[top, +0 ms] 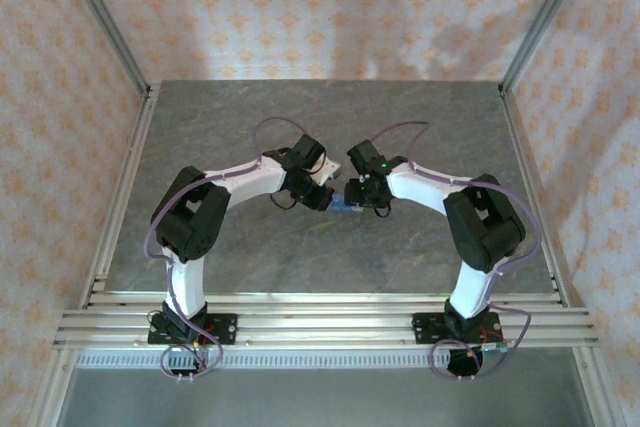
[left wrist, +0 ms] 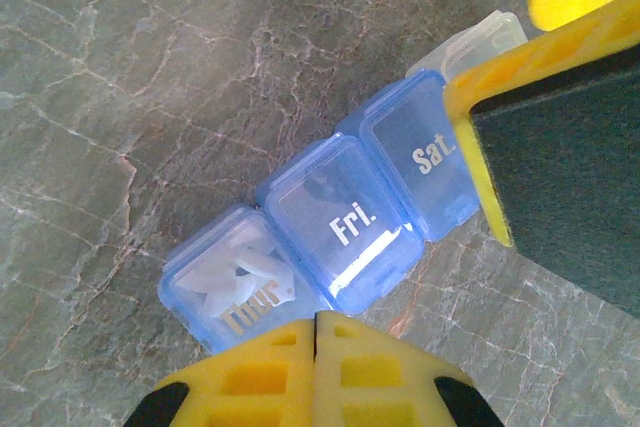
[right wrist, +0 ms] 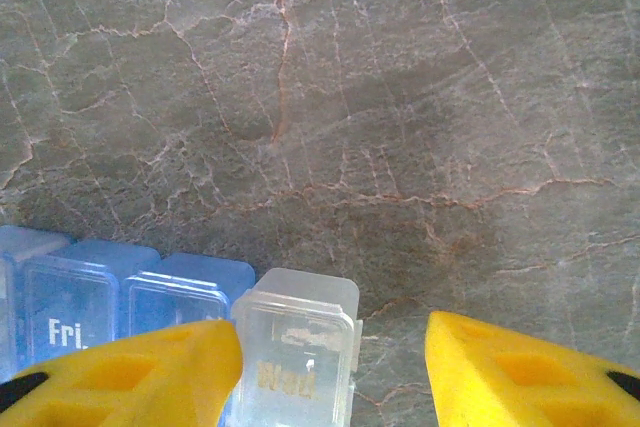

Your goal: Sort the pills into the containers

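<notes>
The blue pill box (left wrist: pixel 340 237) sits flat on the grey table (left wrist: pixel 120 77). The left gripper (left wrist: pixel 315 322) is pinched closed on nothing, just over its Thur. end, where white pills (left wrist: pixel 235 269) lie. The right gripper (right wrist: pixel 335 332) is spread wide, straddling its clear end compartment (right wrist: pixel 300 347).

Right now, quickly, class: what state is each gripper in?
Left gripper: closed, fingers together.
Right gripper: open around the clear rectangular plastic pill compartment, not gripping.
</notes>
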